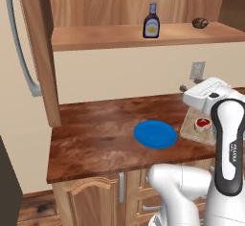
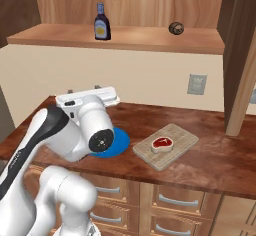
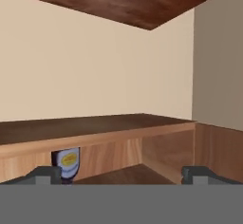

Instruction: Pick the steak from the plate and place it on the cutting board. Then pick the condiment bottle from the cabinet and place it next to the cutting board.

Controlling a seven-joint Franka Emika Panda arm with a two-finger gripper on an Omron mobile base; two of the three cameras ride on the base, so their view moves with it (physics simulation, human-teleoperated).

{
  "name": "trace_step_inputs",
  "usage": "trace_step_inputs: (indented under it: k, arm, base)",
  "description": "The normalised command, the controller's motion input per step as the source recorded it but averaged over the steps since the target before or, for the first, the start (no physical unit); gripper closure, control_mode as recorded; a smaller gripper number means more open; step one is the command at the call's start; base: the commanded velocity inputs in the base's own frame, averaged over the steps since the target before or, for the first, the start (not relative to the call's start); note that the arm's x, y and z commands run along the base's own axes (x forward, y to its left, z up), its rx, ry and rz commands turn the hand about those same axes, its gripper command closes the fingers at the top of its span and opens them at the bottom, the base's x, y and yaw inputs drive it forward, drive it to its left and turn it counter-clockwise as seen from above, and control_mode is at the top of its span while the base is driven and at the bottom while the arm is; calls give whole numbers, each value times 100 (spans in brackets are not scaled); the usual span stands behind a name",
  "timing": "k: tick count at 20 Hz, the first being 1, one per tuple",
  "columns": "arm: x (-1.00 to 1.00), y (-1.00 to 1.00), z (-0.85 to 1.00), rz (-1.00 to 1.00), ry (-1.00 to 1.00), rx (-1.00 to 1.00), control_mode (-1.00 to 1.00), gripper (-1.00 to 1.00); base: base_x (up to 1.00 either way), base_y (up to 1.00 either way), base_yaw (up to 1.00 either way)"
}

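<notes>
The steak (image 1: 202, 123) (image 2: 161, 143) lies on the cutting board (image 1: 189, 127) (image 2: 180, 137). To its left, the blue plate (image 1: 155, 134) (image 2: 117, 142) is bare on the countertop. The condiment bottle (image 1: 151, 21) (image 2: 102, 23) stands upright on the cabinet (image 1: 105, 36) (image 2: 135, 35) shelf ledge. My gripper (image 1: 190, 84) (image 2: 83, 89) hovers above the counter between plate and board, pointing at the back wall, open and holding nothing. The hand view is rolled upside down. There the gripper (image 3: 122, 174) faces the shelf, and the bottle (image 3: 66, 163) appears by the left finger tip.
A brown round lump (image 1: 200, 23) (image 2: 175, 28) sits on the shelf right of the bottle. A wall outlet (image 1: 197, 70) (image 2: 197, 84) is on the back wall. A fridge handle (image 1: 21, 43) stands at the left. A wooden cabinet side (image 2: 240, 70) rises at the right.
</notes>
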Motion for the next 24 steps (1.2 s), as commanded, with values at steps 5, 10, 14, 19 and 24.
trace_step_inputs:
  k: [5,10,14,19,24]
  arm:
    - [-2,0,43,0,0,9,-100,-100]
    - [-1,0,38,-1,0,8,-100,-100]
    - [-3,0,37,-1,0,8,-100,-100]
    - [-4,0,34,-2,0,7,-100,-100]
    - [-2,0,35,-2,1,5,-100,-100]
  base:
    - [0,0,0]
    - [0,0,0]
    - [0,0,0]
    - [0,0,0]
    - [0,0,0]
